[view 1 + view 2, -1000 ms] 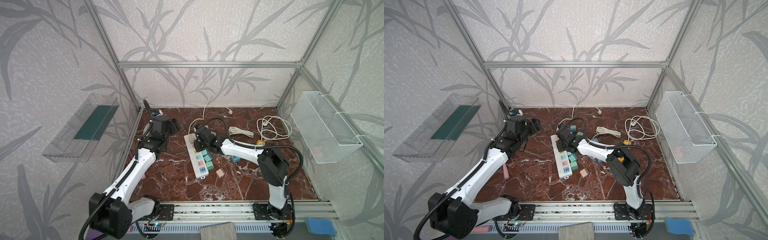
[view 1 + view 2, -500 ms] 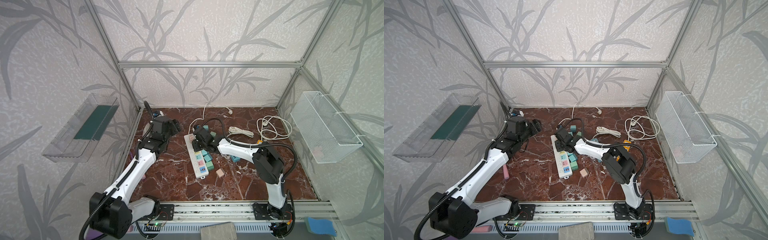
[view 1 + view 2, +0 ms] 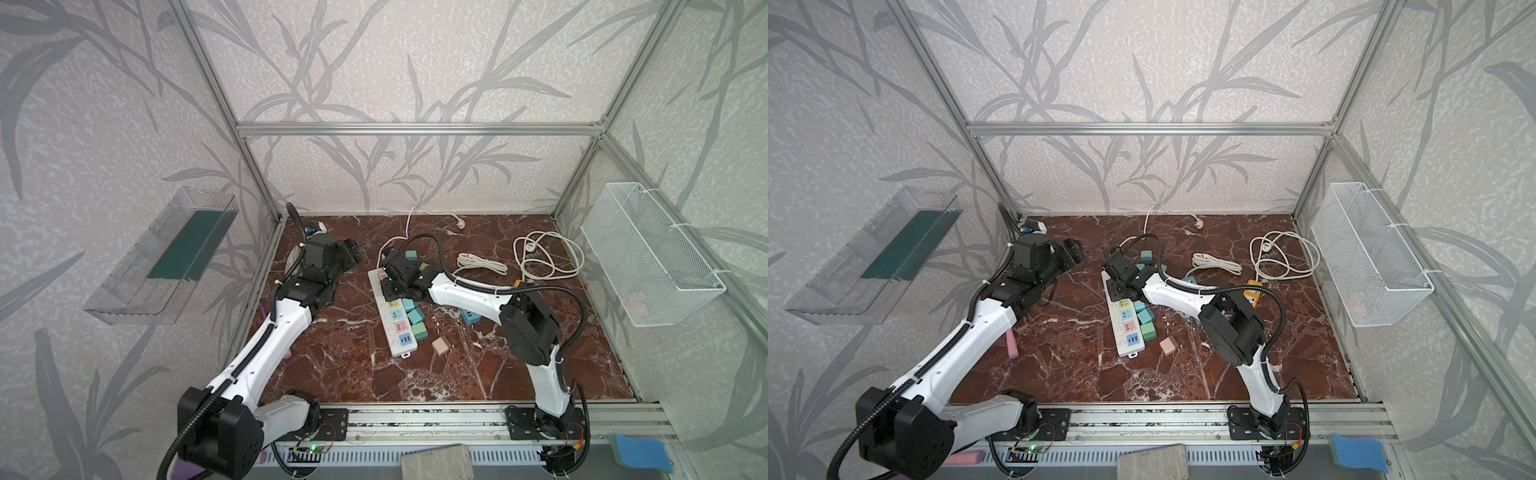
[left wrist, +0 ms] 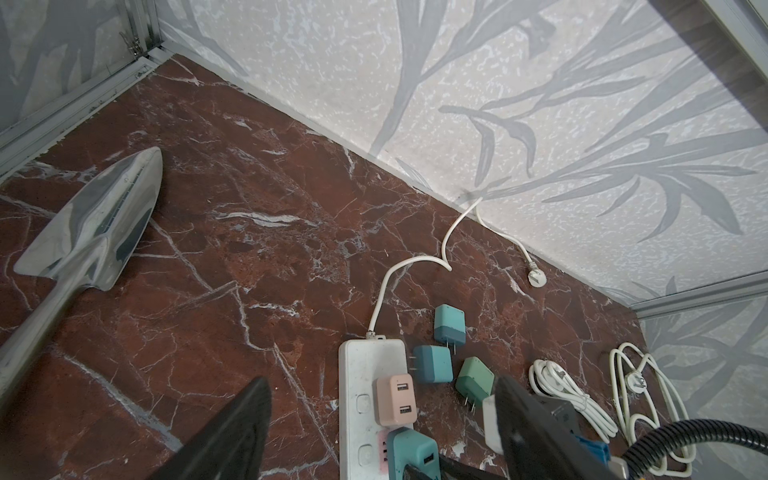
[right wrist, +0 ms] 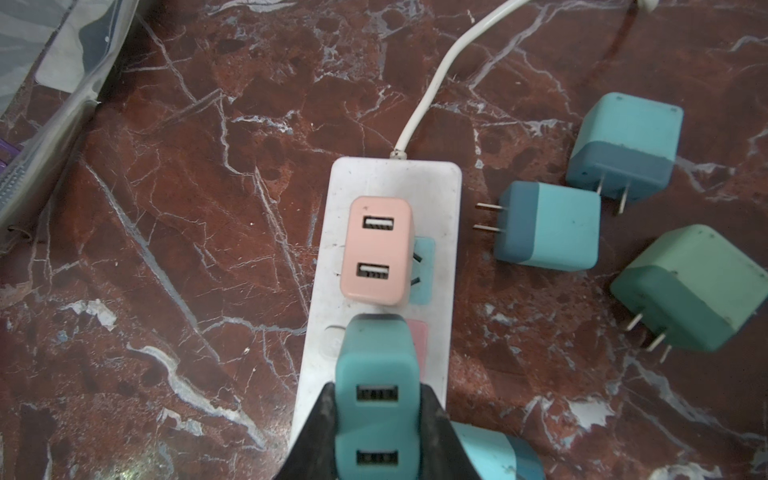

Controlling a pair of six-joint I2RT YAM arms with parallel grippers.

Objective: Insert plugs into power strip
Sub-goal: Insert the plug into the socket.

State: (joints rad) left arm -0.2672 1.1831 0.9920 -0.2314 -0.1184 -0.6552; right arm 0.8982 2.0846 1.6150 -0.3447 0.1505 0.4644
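Observation:
The white power strip [image 5: 386, 183] lies mid-table, also seen in both top views [image 3: 400, 348] [image 3: 1125, 348]. A pale pink plug [image 5: 376, 249] stands in its socket nearest the cord. My right gripper [image 5: 376, 399] is shut on a teal plug [image 5: 374, 361] over the second socket; its prongs are hidden. Two teal plugs [image 5: 548, 224] [image 5: 623, 145] and a green plug [image 5: 690, 286] lie loose beside the strip. My left gripper [image 4: 380, 390] hovers open and empty to the left of the strip [image 3: 353, 253].
More loose plugs [image 3: 415, 318] and a pink one [image 3: 440, 345] lie along the strip's right side. White coiled cables [image 3: 482, 264] [image 3: 548, 257] lie at the back right. A metal scoop [image 4: 91, 224] is near the left wall, and a wire basket [image 3: 648, 253] hangs on the right.
The right arm's elbow has swung a little to the left, its gripper still shut on the teal plug over the strip. The left arm has barely moved.

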